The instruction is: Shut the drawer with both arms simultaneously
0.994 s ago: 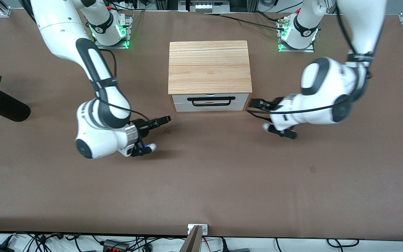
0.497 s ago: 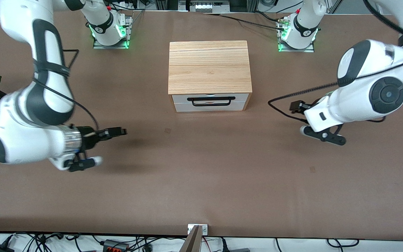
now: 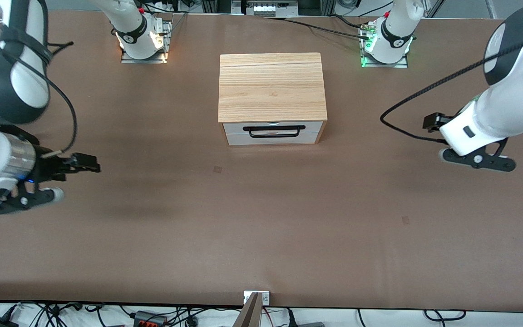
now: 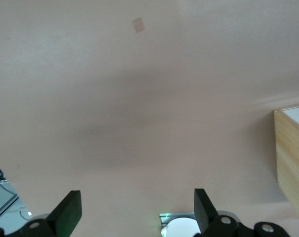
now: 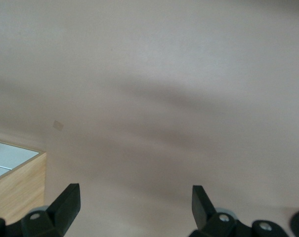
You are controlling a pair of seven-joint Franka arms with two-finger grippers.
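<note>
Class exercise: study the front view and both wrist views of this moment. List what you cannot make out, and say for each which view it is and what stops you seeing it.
- Inside of the drawer: front view, hidden by its white front and the cabinet top.
- Cabinet in both wrist views: only a corner shows, cut by the frame edge.
- Left gripper and right gripper, wrist views: finger bases cut by the frame edge.
- Right arm's elbow, front view: cut by the frame edge.

My two arms, white and black

Glossy white shells, black joint bands (cables looped outside), a metal ring at my right wrist [image 3: 16,156].
</note>
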